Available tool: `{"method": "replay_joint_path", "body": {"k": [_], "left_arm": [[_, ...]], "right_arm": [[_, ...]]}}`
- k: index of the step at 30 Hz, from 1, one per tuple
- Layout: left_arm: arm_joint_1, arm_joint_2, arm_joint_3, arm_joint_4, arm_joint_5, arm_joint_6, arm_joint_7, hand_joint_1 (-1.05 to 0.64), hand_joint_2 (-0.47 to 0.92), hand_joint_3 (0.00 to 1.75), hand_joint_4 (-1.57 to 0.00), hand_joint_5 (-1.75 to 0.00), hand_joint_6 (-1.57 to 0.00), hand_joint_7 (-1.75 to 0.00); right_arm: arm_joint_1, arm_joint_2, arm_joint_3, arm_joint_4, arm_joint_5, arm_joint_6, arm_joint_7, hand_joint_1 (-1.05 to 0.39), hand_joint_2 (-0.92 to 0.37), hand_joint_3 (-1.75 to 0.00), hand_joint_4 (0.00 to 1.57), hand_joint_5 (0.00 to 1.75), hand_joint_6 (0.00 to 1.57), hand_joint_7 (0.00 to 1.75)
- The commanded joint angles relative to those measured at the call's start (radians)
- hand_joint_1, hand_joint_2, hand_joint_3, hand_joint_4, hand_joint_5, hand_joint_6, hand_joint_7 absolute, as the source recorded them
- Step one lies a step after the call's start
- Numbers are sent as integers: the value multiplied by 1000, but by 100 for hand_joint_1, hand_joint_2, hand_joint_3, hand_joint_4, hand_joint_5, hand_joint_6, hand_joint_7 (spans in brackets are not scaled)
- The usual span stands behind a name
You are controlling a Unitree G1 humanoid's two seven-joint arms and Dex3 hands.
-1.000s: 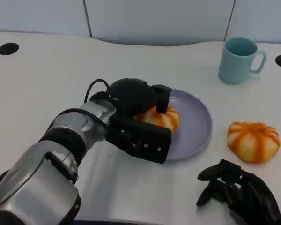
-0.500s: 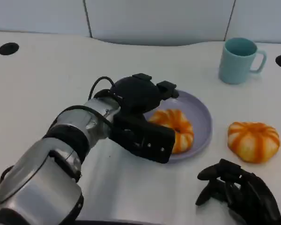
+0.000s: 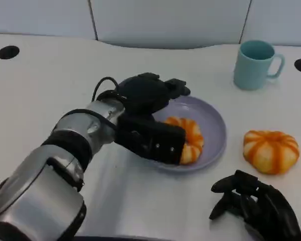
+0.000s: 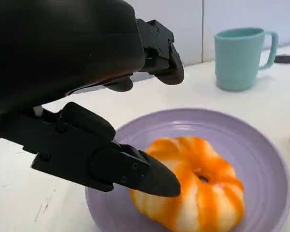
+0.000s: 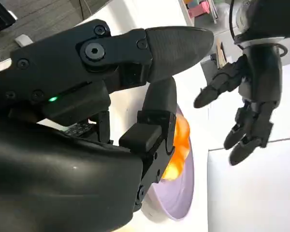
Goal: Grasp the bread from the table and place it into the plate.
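Note:
An orange-and-white striped bread [image 3: 189, 138] lies in the lilac plate [image 3: 213, 116], left of its middle. My left hand [image 3: 149, 118] hovers over the plate's left rim with its fingers spread, holding nothing. In the left wrist view the bread [image 4: 195, 193] sits on the plate [image 4: 253, 145] between a low finger [image 4: 121, 166] close beside it and raised fingers [image 4: 159, 46] well above it. A second striped bread [image 3: 271, 150] lies on the table to the right of the plate. My right hand [image 3: 258, 208] rests at the table's front right, holding nothing.
A light blue mug [image 3: 255, 64] stands at the back right, beyond the plate, and shows in the left wrist view as the mug [image 4: 240, 57]. Black round holes [image 3: 8, 51] mark the table's far corners. A white wall runs along the far edge.
My left hand carried the bread further onto the plate, then opened its fingers and let it go. The bread now lies in the plate. My right hand has stayed still.

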Motion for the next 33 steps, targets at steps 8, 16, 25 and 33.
{"method": "replay_joint_path", "body": {"k": [8,16,25,33], "left_arm": [[141,82,204,-42,-243,-141,-175,-89,92,22,0,-37,0,-42],[238,97,351,-107,-425,-271,-301,-84,92,28,0,-56,-6,-39],[383,107,477,-272,-612,-338,-421,-78,92,31,0,-72,-14,-33],[584,88,571,-472,-804,-315,-510,-78,92,32,-13,-83,-31,-24]], "right_arm": [[7,-12,-9,12,2,19,-7,-45,-92,-32,65,146,70,99],[12,-15,-4,-12,-18,30,-37,-43,-92,-34,63,151,66,103],[-9,-11,-16,14,-13,18,-40,-41,-92,-35,62,152,64,106],[-17,-2,-20,7,-10,30,-72,-40,-92,-36,63,152,63,107]]}}
